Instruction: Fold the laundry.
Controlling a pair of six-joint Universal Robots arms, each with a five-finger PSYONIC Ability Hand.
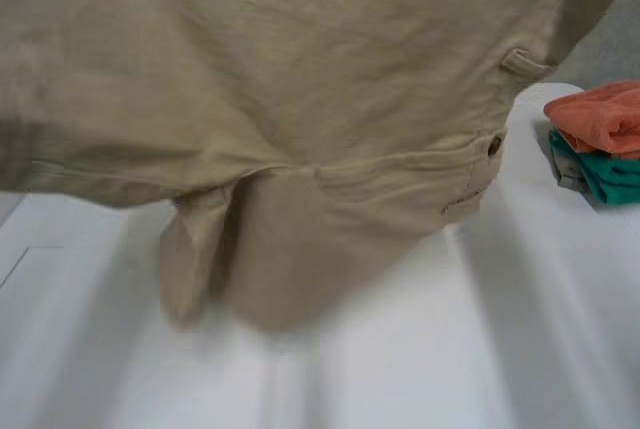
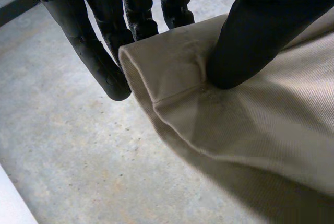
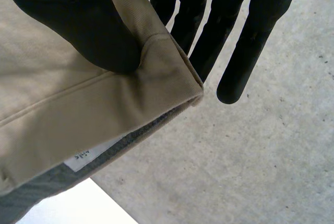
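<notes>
Above the table [image 1: 400, 369], khaki trousers [image 1: 300, 99] hang w/ left hand [image 2: 255, 31] & right hand [image 3: 88, 31] each pinching a corner thumb-to-fingers.

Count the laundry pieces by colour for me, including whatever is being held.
Beige: 1, the beige garment, held up.
Orange: 1, the orange cloth, folded.
Teal: 1, the teal cloth, folded under it.
Grey: 1, the grey cloth, folded under the teal cloth.
Total in view: 4.

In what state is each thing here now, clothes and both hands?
Beige trousers: unfolded, held up over the table by both hands.
Left hand: shut, thumb pinching a hemmed corner of the trousers against the fingers.
Right hand: shut, thumb pinching a stitched corner.
Grey cloth: folded, on the table.
Teal cloth: folded, on top of the grey cloth.
Orange cloth: folded, on top of the teal cloth.
</notes>
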